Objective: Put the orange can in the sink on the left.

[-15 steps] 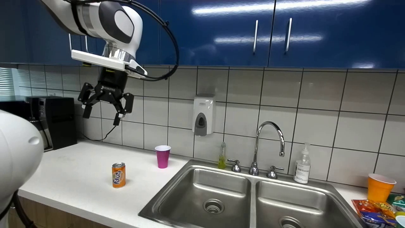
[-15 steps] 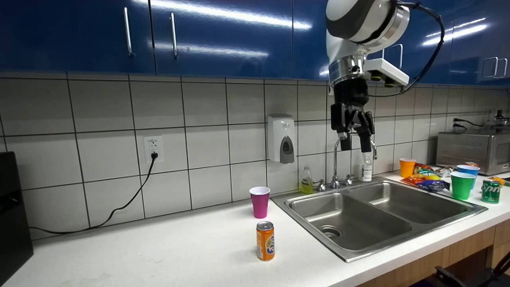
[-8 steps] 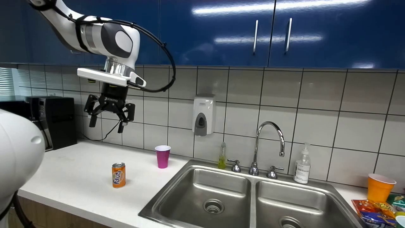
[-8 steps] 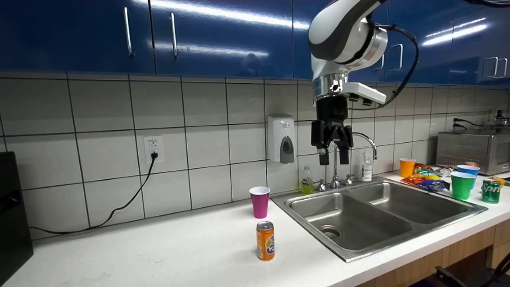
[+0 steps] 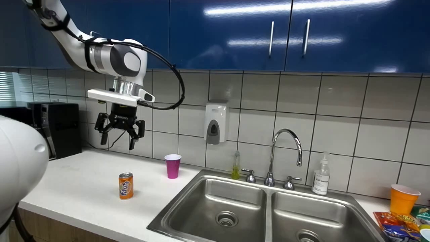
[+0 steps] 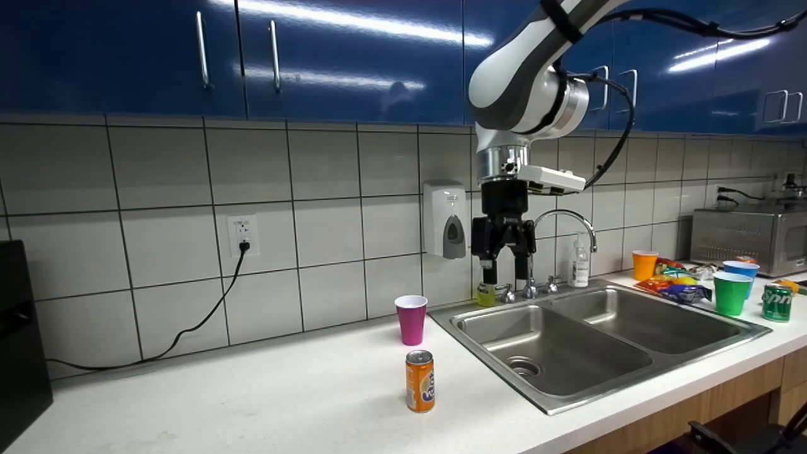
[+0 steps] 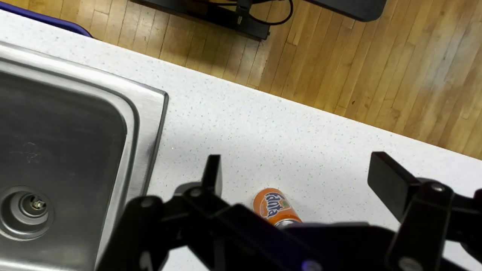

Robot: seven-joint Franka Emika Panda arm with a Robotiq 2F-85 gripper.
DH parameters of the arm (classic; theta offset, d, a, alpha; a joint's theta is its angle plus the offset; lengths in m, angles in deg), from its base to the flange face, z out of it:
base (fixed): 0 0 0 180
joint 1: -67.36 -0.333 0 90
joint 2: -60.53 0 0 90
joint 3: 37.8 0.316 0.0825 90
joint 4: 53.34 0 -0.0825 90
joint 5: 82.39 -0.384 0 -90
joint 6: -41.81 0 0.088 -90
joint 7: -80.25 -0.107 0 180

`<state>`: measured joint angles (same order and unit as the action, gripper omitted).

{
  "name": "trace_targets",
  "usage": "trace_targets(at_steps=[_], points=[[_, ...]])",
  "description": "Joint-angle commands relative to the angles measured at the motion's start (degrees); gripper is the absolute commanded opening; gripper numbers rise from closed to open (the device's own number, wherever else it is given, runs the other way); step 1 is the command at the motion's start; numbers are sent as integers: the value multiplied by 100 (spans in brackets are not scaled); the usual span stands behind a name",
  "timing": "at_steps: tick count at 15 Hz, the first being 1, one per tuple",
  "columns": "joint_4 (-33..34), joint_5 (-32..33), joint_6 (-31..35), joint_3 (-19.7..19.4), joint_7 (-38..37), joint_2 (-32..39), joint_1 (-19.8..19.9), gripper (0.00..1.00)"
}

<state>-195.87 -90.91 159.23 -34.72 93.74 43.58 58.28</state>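
Note:
The orange can [image 5: 126, 186] stands upright on the white counter, left of the sink. It also shows in an exterior view [image 6: 420, 381] and in the wrist view [image 7: 276, 207], where the gripper body hides its top end. The left sink basin [image 5: 195, 215] is steel with a round drain; its edge and drain also show in the wrist view [image 7: 56, 158]. My gripper [image 5: 118, 142] is open and empty, in the air well above the counter and higher than the can. In the wrist view the can appears between the two fingers [image 7: 296, 162], below them and nearer the left one.
A magenta cup [image 5: 173, 166] stands behind the can near the tiled wall. The faucet [image 5: 285, 144], a yellow-green soap bottle [image 5: 235, 168] and a pump bottle [image 5: 321, 178] stand behind the sink. Cups, snack bags and a green can [image 6: 777, 302] lie beyond the right basin.
My gripper has come down toward the counter and shifted left in one exterior picture, slightly right in another. It stays open. The can and the cup have not moved.

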Motion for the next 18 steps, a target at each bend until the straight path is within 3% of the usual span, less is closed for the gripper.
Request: trace_targets(at_steps=[1,18], points=[[101,-51,348,149,-66,375,-65,100],[826,33,1535,609,-137,2233,-147,100]])
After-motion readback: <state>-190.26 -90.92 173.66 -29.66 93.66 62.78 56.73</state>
